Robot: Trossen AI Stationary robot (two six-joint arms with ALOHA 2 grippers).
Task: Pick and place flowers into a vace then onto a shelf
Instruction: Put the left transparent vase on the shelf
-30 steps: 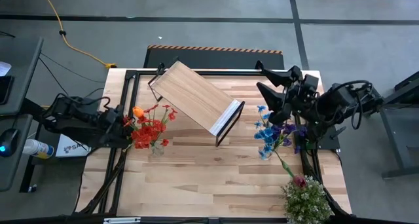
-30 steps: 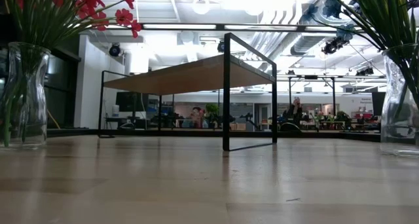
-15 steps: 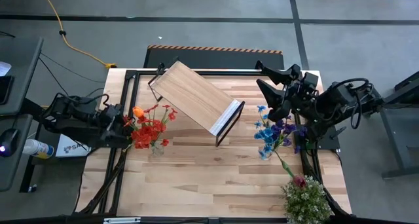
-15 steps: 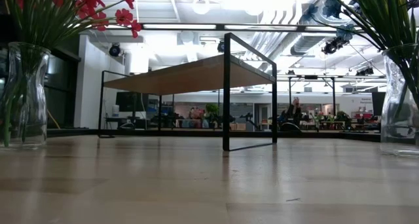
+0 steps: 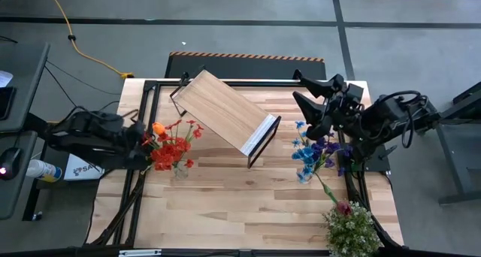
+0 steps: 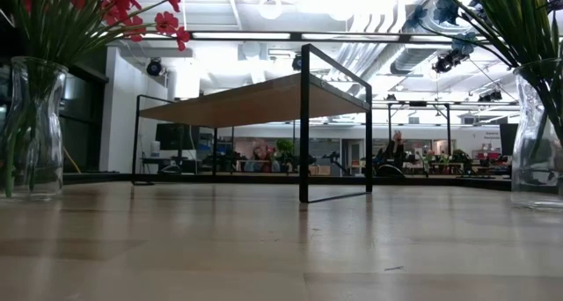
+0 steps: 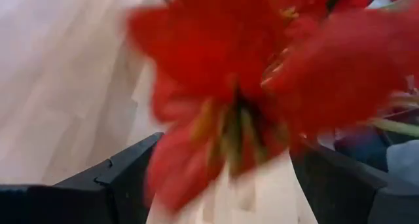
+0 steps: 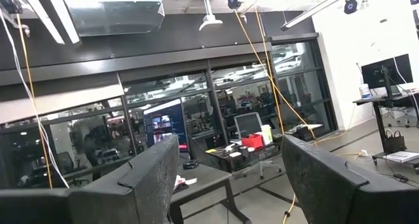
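Our left gripper point(image 5: 137, 140) has moved slightly toward the red flowers point(image 5: 171, 150), fingers spread, holding nothing. Our right gripper point(image 5: 307, 99) stays raised, open and empty, so the vases still await the shelf point(image 5: 225, 113).

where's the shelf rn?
In the high view the shelf stands at the table's far middle, set diagonally, between the red flowers on the left and the blue flowers on the right.

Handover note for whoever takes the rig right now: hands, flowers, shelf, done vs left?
Left hand: open, at the red spray flowers in the clear glass vase at the table's left edge.
Right hand: open, raised, empty, above the blue and purple flowers in the right glass vase.
Light wood shelf with black frame: mid-table, nothing on it.
Done: flowers in vases.
Left: both vases onto the shelf.
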